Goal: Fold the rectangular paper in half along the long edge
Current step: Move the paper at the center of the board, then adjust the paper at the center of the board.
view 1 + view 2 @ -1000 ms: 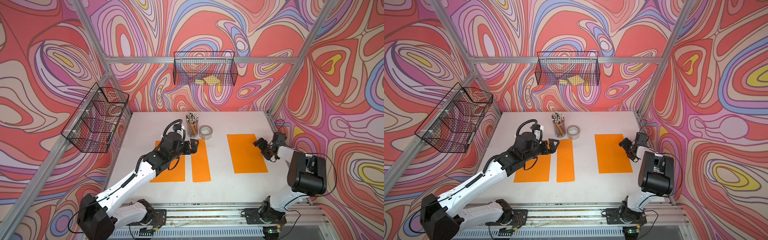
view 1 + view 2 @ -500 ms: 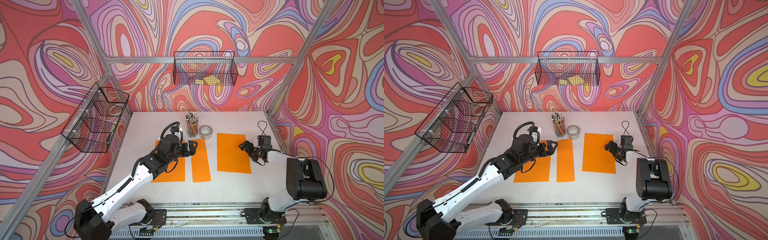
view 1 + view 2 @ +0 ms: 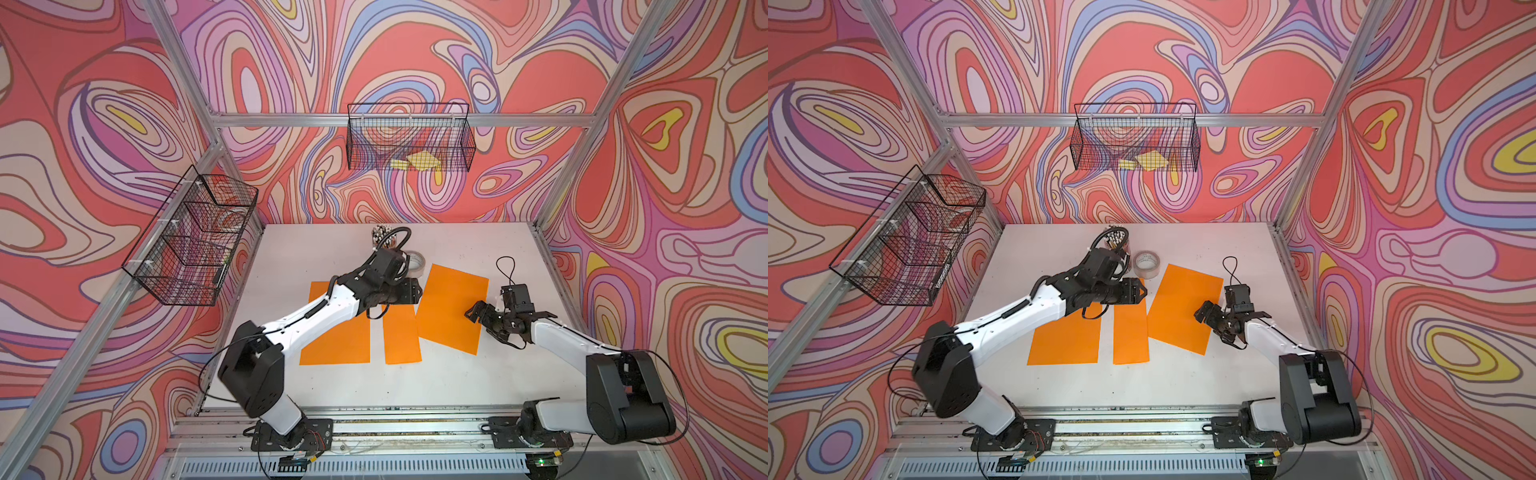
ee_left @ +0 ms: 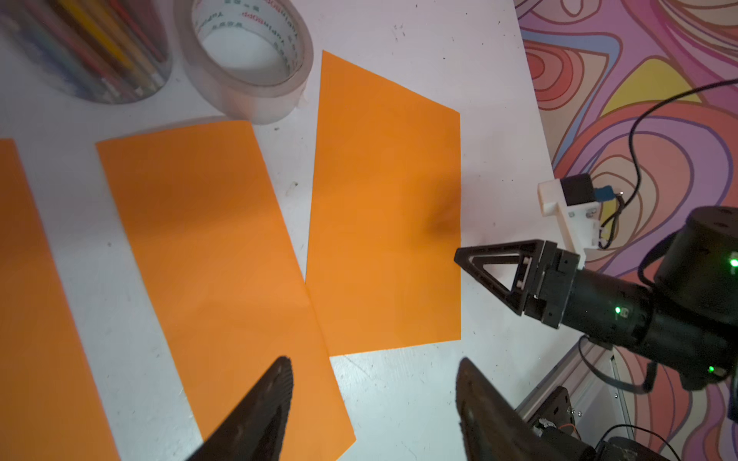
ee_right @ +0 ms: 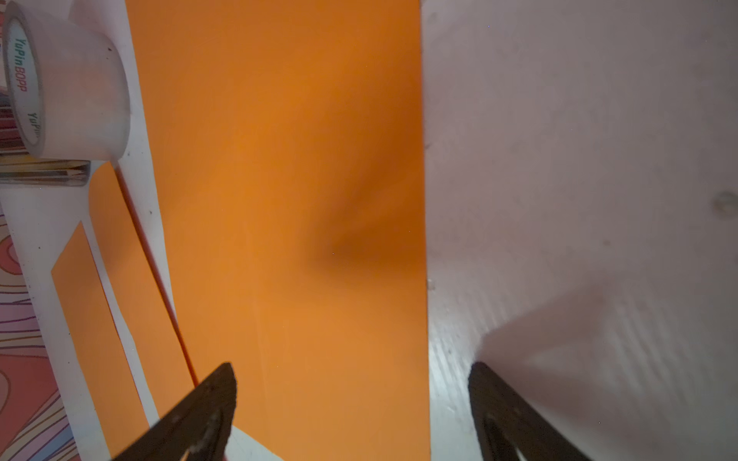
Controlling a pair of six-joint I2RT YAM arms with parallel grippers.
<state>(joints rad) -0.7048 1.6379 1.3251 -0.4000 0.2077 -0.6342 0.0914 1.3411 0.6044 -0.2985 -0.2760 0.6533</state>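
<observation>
1. The right gripper (image 5: 351,367) is empty, jaws wide apart. It straddles the right long edge of the sheet (image 5: 287,199), with one finger over orange and the other over bare table (image 5: 579,159). I judge it is set to catch that edge and lift it.
2. The left gripper (image 4: 373,361) is also empty, jaws apart. It hangs over the strip (image 4: 207,239), just beside the sheet's left long edge, probably to pin that side.
3. The sheet lies flat, unfolded and tilted, right of centre between both grippers.
4. Its near-left corner meets the strip; I cannot tell which lies on top. Its far-left corner is just beside the tape (image 4: 247,52), with the cup (image 3: 382,237) next to that.
5. There is open table to the right and in front. The left is crowded by the strip and the left sheet (image 3: 336,336), so a leftward fold has little spare room.
</observation>
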